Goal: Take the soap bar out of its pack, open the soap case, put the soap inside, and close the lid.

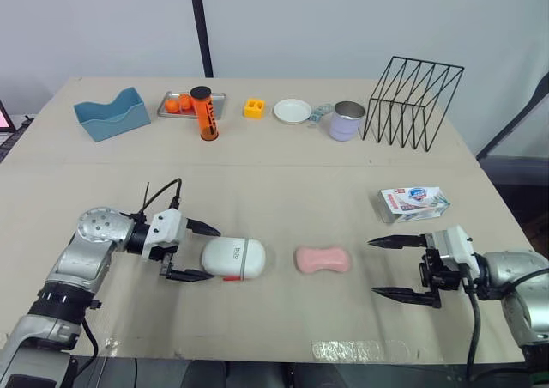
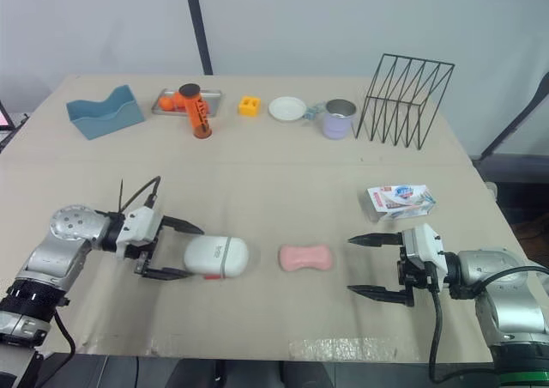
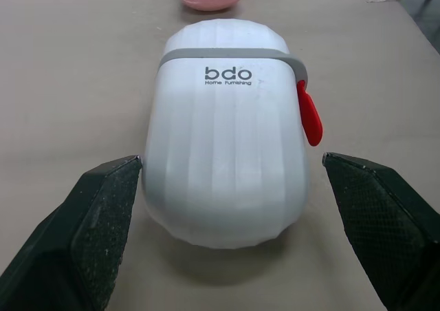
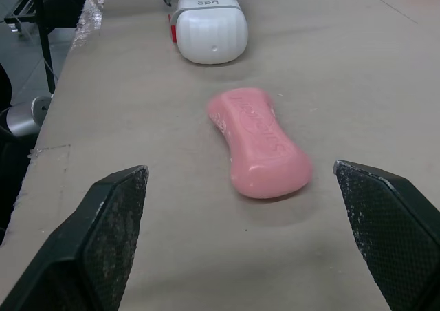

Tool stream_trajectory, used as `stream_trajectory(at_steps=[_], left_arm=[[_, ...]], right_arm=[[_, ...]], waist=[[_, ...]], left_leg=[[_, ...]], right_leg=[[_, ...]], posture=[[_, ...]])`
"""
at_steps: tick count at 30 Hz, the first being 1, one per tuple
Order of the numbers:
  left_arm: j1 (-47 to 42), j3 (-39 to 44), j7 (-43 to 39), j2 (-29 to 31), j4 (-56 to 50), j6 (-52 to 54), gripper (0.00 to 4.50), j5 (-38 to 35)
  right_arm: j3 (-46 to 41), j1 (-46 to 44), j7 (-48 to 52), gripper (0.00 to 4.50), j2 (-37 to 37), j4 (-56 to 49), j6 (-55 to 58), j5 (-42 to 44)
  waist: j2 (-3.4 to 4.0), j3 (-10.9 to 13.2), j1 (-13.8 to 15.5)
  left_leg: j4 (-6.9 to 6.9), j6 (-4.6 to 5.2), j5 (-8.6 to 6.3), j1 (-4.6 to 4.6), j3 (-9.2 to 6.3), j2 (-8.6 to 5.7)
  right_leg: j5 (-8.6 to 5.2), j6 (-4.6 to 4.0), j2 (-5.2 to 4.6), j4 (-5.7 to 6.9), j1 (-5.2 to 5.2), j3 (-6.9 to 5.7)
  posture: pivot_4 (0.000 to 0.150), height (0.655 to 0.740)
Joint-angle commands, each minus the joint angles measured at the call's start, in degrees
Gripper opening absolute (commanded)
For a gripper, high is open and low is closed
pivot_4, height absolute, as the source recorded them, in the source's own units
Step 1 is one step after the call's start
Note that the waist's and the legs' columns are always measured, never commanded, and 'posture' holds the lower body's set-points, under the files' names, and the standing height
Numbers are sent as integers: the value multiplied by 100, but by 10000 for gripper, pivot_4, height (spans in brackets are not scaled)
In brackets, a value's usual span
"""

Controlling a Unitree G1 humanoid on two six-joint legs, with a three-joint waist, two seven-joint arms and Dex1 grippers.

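Note:
A white soap case [image 1: 233, 258] with a grey band and a red latch [image 3: 309, 113] lies shut on the table, front left. My left gripper [image 1: 202, 251] is open, one finger on each side of the case's near end, not pressing it. The bare pink soap bar [image 1: 322, 259] lies to the right of the case, also seen as the soap bar [image 4: 261, 140]. My right gripper [image 1: 386, 268] stands open to the right of the soap, apart from it. The soap pack [image 1: 414, 203] lies behind the right gripper.
Along the table's back stand a blue holder [image 1: 111, 115], a metal tray [image 1: 167, 109] with orange items, an orange tube [image 1: 205, 115], a yellow block [image 1: 254, 108], a white dish [image 1: 292, 111], a lilac cup [image 1: 346, 121] and a black wire rack [image 1: 412, 101].

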Motion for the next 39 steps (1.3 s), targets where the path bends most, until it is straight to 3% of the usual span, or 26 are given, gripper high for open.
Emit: stream_trajectory(at_steps=[1, 12, 35, 37, 39], left_arm=[[-94, 17, 8, -7, 31, -113, 45000, 54], [42, 35, 394, -119, -12, -131, 45000, 225], [61, 6, 311, -180, -9, -194, 45000, 192], [47, 3, 300, -179, 17, -206, 42358, 201], [32, 3, 300, -181, 38, -216, 35691, 208]], right_arm=[[-116, 27, -41, 44591, -28, -206, 14, 73], [-43, 28, -132, 44591, 3, -332, 83, 65], [4, 0, -203, 44591, 0, -497, 256, 25], [-2, 10, -198, 44868, 1, -484, 241, 22], [-10, 15, -190, 45000, 1, -465, 225, 19]], waist=[[0, 0, 0], [0, 0, 0], [0, 0, 1], [0, 0, 1], [0, 0, 1]], left_leg=[[0, 0, 0, 0, 0, 0], [1, 0, 0, 0, -2, 0], [1, 0, 0, 0, -4, -1], [1, 0, 0, 0, -4, -1], [1, 0, 0, 0, -4, -1]], right_leg=[[0, 0, 0, 0, 0, 0], [0, 0, -1, 0, 1, 0], [0, 0, -1, 0, 2, -2], [0, 0, -1, 0, 2, -2], [0, 0, -1, 1, 2, -2]], posture=[[1500, 7400], [1500, 7400], [1500, 7400], [1500, 7400], [1500, 7400]])
